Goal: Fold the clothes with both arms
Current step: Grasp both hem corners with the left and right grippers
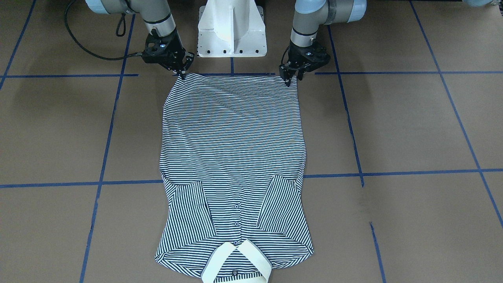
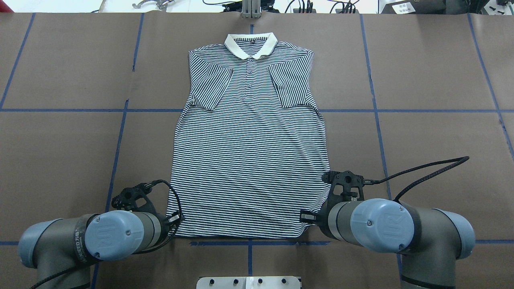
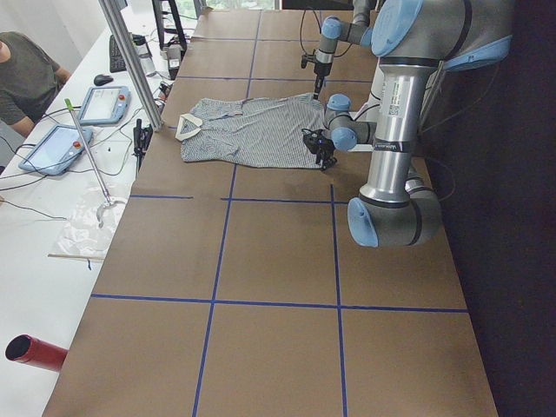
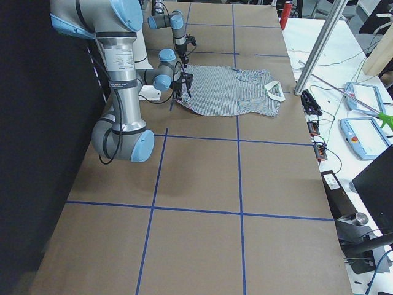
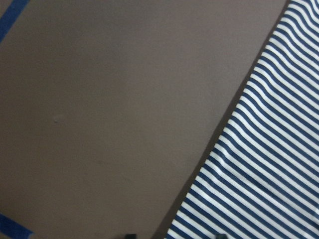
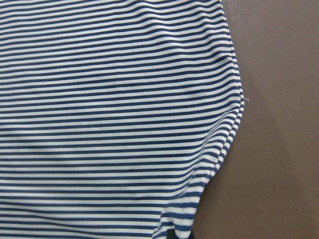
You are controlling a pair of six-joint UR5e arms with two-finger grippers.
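**Two hands at the bottom of a stripy shirt**

A stripy shirt (image 2: 249, 160) lies flat on the brown bench (image 2: 60, 80). It is in the middle of the bench, front side up, so I can see the buttons. Its cream collar (image 2: 251, 42) points to the far edge of the bench, away from the robot. Its bottom edge is close to the robot's side. Both short sleeves (image 2: 209, 86) are folded in over the chest. Blue tape lines (image 2: 116, 152) cross the bench, and one runs just beside the bottom edge of the shirt.

The left arm (image 2: 116, 235) reaches down to one bottom corner of the shirt. The left hand (image 1: 291, 78) is right at that corner. It is open a little way, with the side edge of the shirt between its tips.

The right arm (image 2: 381, 224) reaches down to the other bottom corner. The right hand (image 1: 181, 72) touches the cloth there. It is gripping it.

The robot's white base (image 1: 232, 31) stands between the two arms, near the shirt's bottom edge.
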